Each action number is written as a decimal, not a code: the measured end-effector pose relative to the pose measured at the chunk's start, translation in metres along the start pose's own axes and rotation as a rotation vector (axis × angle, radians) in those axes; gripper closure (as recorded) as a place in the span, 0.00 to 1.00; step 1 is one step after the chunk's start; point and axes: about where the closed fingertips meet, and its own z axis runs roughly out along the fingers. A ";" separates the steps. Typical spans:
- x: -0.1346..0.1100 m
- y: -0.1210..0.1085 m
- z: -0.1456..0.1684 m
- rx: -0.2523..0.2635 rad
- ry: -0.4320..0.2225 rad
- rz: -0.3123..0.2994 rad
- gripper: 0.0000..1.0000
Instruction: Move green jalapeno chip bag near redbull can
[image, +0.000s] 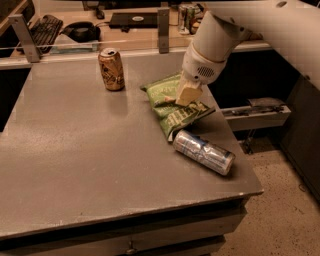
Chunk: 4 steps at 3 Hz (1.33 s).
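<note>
Matte grey tabletop (75, 165) bore everything; the gripper (187, 95), on a smooth white arm, pinched the crinkly green jalapeno chip bag (175, 117) near the table's right edge; just below lay the slim, dented redbull can (204, 152); a brown-gold can (111, 69) stood upright, apart.

A single camera looks steeply down across the grey table (75, 165) from above its near edge, at middling range, facing the desk (145, 40) along the frame's top. The gripper (184, 95) sits upper centre-right, floor (280, 220) lower right.
</note>
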 end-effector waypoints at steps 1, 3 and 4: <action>0.003 0.009 0.010 -0.029 0.008 0.009 0.76; 0.004 0.011 0.009 -0.036 0.011 0.012 0.22; 0.015 0.015 -0.001 -0.025 0.026 0.029 0.00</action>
